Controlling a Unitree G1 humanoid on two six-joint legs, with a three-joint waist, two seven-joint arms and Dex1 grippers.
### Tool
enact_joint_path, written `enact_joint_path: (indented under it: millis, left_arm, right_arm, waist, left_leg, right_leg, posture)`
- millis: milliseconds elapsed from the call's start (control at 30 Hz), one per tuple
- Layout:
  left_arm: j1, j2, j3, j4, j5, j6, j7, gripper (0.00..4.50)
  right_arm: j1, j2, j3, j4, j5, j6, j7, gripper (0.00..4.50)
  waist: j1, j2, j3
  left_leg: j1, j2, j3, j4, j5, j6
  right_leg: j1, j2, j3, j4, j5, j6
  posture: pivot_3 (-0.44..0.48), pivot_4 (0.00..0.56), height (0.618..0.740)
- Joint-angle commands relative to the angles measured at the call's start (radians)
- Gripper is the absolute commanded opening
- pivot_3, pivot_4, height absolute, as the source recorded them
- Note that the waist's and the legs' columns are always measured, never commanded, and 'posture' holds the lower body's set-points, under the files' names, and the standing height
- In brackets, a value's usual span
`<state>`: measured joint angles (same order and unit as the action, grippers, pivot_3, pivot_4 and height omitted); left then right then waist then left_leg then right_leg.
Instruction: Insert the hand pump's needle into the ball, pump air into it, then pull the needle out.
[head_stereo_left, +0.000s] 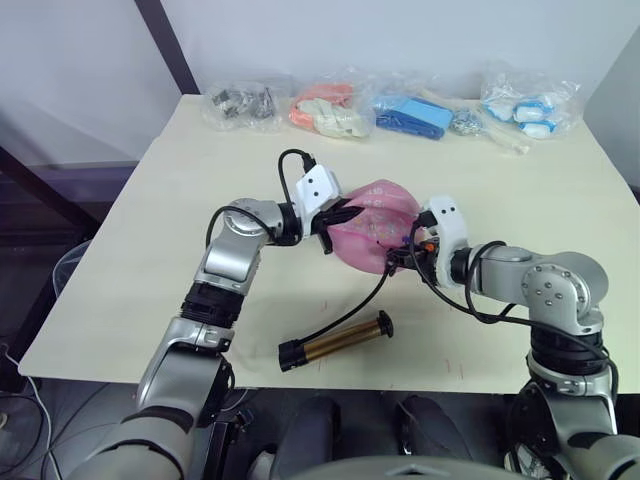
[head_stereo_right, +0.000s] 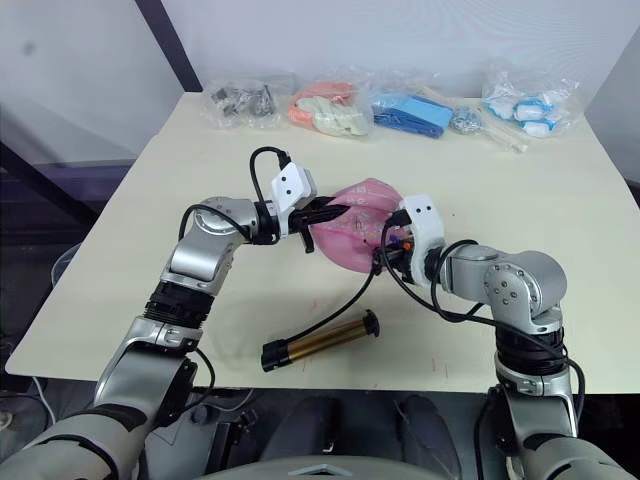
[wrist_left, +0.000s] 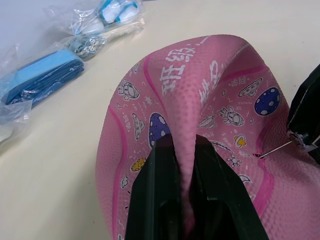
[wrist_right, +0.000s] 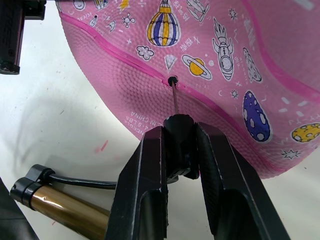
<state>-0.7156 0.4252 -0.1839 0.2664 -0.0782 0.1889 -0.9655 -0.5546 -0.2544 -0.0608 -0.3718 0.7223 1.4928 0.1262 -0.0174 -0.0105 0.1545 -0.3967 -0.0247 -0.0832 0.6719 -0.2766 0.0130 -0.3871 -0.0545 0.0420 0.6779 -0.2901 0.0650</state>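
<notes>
This looks like a robot test room or lab rather than a home: a plain cream table (head_stereo_left: 130, 260) stands against a bare white wall (head_stereo_left: 400, 35), a dark slanted frame bar (head_stereo_left: 170, 45) rises behind it, and clear bags of sorted small parts (head_stereo_left: 385, 108) are lined up along the table's far edge

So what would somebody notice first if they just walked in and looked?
The squashed pink ball in the middle of the table, pinched by the left gripper. On its other side the right gripper holds the needle, its tip at the ball's little hole. The hand pump lies near the table's front edge.
</notes>
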Motion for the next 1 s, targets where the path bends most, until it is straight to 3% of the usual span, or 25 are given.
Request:
enact_joint_path:
  millis: [33, 300, 1000]
  left_arm:
    - [0.013, -0.014, -0.033, -0.029, -0.006, 0.008, -0.027, 0.01]
    - [0.021, -0.028, -0.034, -0.045, -0.014, 0.031, -0.033, 0.01]
    - [0.075, -0.050, -0.016, -0.136, -0.057, 0.210, -0.028, 0.01]
  right_arm:
    - [-0.023, 0.017, -0.006, -0.006, -0.013, 0.015, 0.001, 0.31]
    - [-0.085, 0.069, -0.039, 0.026, -0.044, 0.120, -0.005, 0.31]
    - [-0.182, 0.225, -0.191, 0.180, -0.056, 0.122, -0.179, 0.31]
  waist:
    - [0.000, 0.000, 0.000]
    - [-0.005, 0.000, 0.000]
    - [-0.026, 0.002, -0.001]
  left_leg:
    - [0.000, 0.000, 0.000, 0.000, 0.000, 0.000]
    - [0.000, 0.000, 0.000, 0.000, 0.000, 0.000]
    - [0.001, 0.000, 0.000, -0.001, 0.001, -0.002]
  right_leg:
    - [0.000, 0.000, 0.000, 0.000, 0.000, 0.000]
    - [-0.001, 0.000, 0.000, 0.001, 0.000, 0.000]
    - [-0.001, 0.000, 0.001, 0.002, 0.000, 0.000]
  posture:
    - [0.000, 0.150, 0.740]
    - [0.000, 0.150, 0.740]
    - [0.000, 0.150, 0.740]
